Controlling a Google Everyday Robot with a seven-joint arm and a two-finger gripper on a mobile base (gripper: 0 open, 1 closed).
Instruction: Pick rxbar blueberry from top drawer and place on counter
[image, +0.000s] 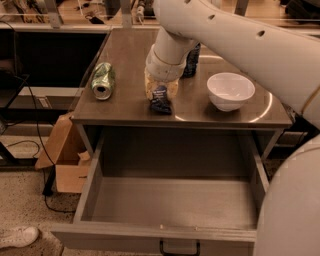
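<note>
The rxbar blueberry (161, 102), a small dark navy wrapper, hangs from my gripper (160, 94) at the front middle of the counter (125, 60), with its lower end at or just above the surface. The gripper's pale fingers (150, 88) are closed on the bar's upper end, and my white arm comes down to it from the upper right. The top drawer (170, 205) stands pulled out below the counter, with its grey bottom and dark handle (179, 248) showing.
A crushed green can (102, 80) lies on the counter's left. A white bowl (231, 90) sits on its right. A blue soda can (191, 62) stands behind my arm. A cardboard box (65, 157) and a shoe (17, 236) are on the floor at left.
</note>
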